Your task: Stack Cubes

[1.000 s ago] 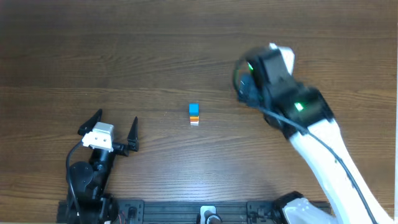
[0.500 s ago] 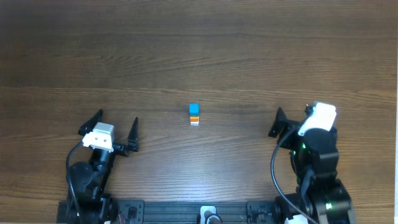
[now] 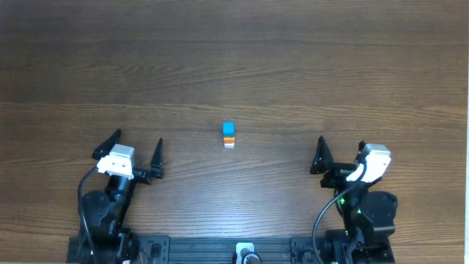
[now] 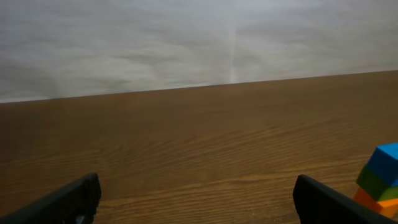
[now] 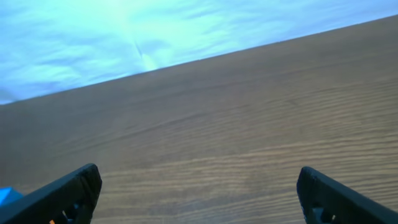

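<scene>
Back home comes the right tool (image 3: pixel 341 149). A moment ago it was far out past the tower on a long reach, and now it sits low by its own base.

On the left, the left tool (image 3: pixel 138 137) rests near its base, fingers spread wide with nothing between them. It is well apart from the tower, so it can't bump it. In the middle of the tabletop (image 3: pixel 234 59) stands the tower of cubes (image 3: pixel 229 136), one on top of another, straight and alone. On the right, the right tool is wide open too and holds nothing. I think both keep back because the stacking looks done.

Now the count: one left tool. In the tower I see one blue cube on top, one green, one orange and a white bit at the bottom, so likely four. One right tool.
</scene>
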Robot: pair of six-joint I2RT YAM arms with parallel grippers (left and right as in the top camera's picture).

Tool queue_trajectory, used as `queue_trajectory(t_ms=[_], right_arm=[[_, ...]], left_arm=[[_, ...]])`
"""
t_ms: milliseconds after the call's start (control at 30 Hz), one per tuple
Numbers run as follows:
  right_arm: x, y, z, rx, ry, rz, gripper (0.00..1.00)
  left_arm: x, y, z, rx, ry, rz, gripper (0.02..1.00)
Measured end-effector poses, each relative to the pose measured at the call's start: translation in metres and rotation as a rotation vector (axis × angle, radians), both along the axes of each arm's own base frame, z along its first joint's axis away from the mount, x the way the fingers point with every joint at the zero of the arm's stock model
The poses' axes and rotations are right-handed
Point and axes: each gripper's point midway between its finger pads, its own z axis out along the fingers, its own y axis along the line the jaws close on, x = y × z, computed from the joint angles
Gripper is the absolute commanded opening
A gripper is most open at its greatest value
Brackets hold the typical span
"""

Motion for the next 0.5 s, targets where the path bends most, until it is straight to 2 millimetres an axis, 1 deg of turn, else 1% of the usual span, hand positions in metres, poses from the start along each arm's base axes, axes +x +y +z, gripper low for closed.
queue_trajectory(t_ms=[133, 333, 500], right_arm=[[0.002, 0.004, -0.026, -0.037, 0.016, 0.032, 0.993], [0.006, 0.008, -0.050, -0.110, 0.045, 0.070, 0.991], [0.006, 0.012, -0.048, -0.182, 0.026, 0.111, 0.991]], left_arm=[[0.000, 0.000, 0.000, 0.000, 0.000, 0.000, 1.000], [0.000, 0.000, 0.000, 0.000, 0.000, 0.000, 0.998], [0.000, 0.000, 0.000, 0.000, 0.000, 0.000, 0.998]])
